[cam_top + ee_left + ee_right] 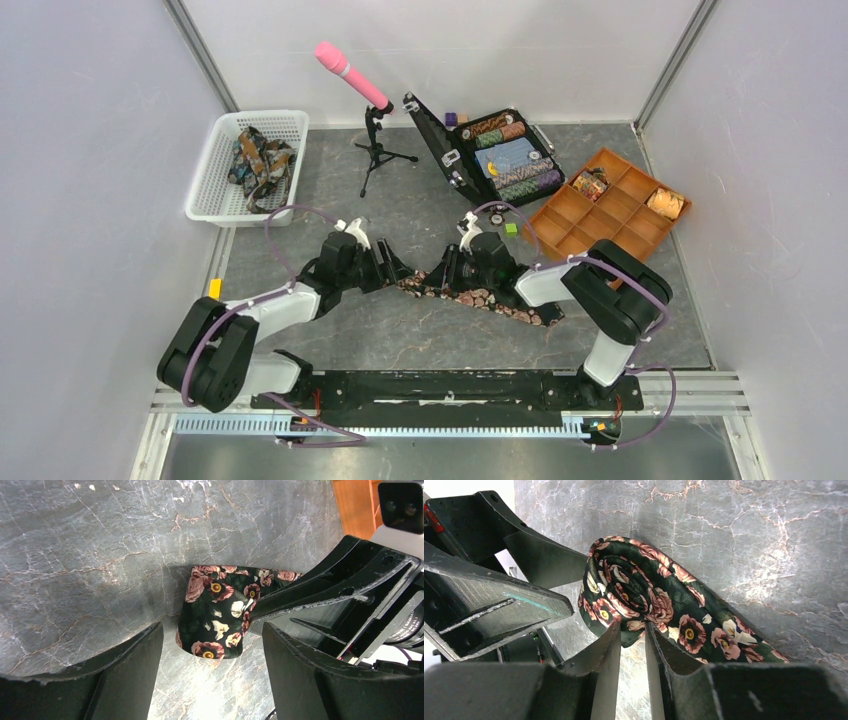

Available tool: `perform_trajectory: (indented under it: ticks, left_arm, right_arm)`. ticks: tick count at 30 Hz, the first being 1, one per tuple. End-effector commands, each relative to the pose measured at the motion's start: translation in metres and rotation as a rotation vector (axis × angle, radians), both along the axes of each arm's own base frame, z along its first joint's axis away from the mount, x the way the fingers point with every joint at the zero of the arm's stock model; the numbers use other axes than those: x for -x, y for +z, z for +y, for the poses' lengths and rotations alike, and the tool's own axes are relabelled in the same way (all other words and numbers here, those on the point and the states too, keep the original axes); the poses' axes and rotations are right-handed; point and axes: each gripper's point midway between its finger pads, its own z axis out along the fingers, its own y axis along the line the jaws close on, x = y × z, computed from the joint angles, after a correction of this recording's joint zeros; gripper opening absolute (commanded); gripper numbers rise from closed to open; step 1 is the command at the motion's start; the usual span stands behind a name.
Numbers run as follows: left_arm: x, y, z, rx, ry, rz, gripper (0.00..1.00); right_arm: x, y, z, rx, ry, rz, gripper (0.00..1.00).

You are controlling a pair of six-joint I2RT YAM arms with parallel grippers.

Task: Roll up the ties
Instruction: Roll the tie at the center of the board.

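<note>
Floral fabric: one tie (649, 590) (partly coiled) pinched in the right claw (633, 627), left claw (211, 630) spread near it.

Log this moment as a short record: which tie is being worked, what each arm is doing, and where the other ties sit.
tie in work: floral tie, lying on the table
roll state: one end wound into a coil, the rest flat
left gripper: open, fingers either side of the coil
right gripper: fingers closed on the coil's edge
rolled ties: two, in the orange tray
loose ties: heaped in the white basket
</note>
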Motion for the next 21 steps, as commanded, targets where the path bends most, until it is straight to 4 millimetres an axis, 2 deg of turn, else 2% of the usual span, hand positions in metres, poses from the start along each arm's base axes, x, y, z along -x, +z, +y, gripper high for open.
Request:
perform_trajectory:
  ticks: [1, 10, 21]
  left_arm:
    - [-0.003, 0.005, -0.010, 0.021, -0.072, -0.054, 0.78]
    - [0.001, -0.007, -0.010, 0.002, -0.103, -0.044, 0.78]
    - [0.001, -0.005, -0.015, 0.009, -0.173, -0.141, 0.73]
  right_arm:
    - [-0.015, 0.004, 0.003, 0.019, -0.020, -0.046, 0.30]
    - [-0.017, 0.001, 0.003, 0.036, -0.018, -0.046, 0.30]
    - [-0.020, -0.005, 0.001, 0.068, -0.011, -0.037, 0.30]
